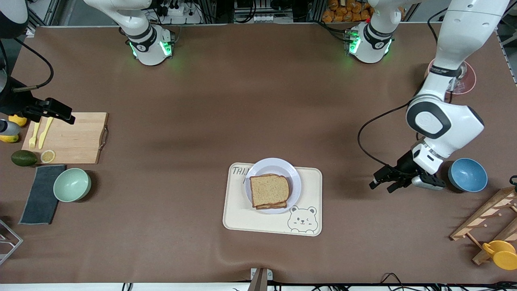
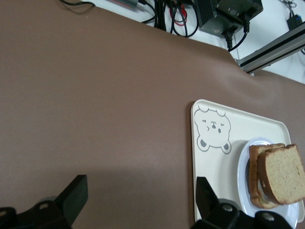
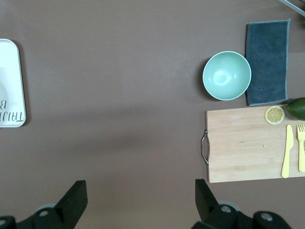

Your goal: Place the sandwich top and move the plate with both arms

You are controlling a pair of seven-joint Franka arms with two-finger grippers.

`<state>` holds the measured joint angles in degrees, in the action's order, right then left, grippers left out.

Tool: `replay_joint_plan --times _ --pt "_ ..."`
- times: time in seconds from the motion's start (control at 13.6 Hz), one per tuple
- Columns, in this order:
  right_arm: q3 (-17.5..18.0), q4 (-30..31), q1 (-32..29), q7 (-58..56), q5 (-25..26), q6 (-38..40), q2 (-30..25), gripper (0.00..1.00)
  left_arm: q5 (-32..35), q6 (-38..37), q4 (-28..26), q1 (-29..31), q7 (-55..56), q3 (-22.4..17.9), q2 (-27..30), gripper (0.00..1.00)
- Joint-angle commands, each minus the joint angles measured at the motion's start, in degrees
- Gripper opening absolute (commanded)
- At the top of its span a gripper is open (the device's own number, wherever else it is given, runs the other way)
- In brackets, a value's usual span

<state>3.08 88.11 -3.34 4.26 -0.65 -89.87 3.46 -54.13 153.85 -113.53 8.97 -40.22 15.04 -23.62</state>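
Observation:
The sandwich top, a brown bread slice, lies on a lower slice on the pale plate. The plate stands on the cream bear-print tray. In the left wrist view the sandwich top sits a little askew on the stack, with the plate rim round it. My left gripper hangs open and empty over bare table between the tray and the blue bowl, fingers wide apart. My right gripper is open and empty over the cutting board's edge at the right arm's end.
A wooden cutting board carries yellow cutlery and a lemon slice. Beside it lie an avocado, a green bowl and a dark cloth. At the left arm's end stand a blue bowl, a wooden rack and a yellow cup.

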Motion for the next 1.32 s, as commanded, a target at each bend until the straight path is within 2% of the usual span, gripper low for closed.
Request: replay_joint_plan --times 0.0,0.29,0.44,0.59,0.73,0.95,1.25 --pt "0.52 -1.18 -0.62 1.19 1.09 0.92 0.58 1.00 10.93 -6.79 -1.44 -0.62 8.47 -3.34 3.93 1.00" --pt "0.52 -1.18 -0.61 1.19 1.09 2.06 0.58 1.00 27.02 -16.54 2.51 -0.80 18.93 -6.68 4.89 1.00" --pt "0.52 -1.18 -0.62 1.19 1.09 2.06 0.58 1.00 38.52 -25.05 6.89 -0.63 24.90 -7.40 4.98 1.00" --pt "0.52 -1.18 -0.62 1.19 1.09 2.06 0.58 1.00 46.80 -34.97 12.69 -0.62 30.35 -7.40 5.07 1.00" --pt "0.52 -1.18 -0.62 1.10 1.09 2.15 0.58 1.00 51.56 -42.37 17.18 -0.97 34.32 -7.22 5.51 1.00" --pt "0.52 -1.18 -0.62 1.01 1.09 2.24 0.58 1.00 56.93 -49.25 19.66 -3.87 38.19 -7.14 8.05 1.00" --pt "0.52 -1.19 -0.62 0.92 1.09 2.24 0.84 1.00 56.42 -53.13 19.66 -5.81 44.60 -5.91 13.67 1.00"
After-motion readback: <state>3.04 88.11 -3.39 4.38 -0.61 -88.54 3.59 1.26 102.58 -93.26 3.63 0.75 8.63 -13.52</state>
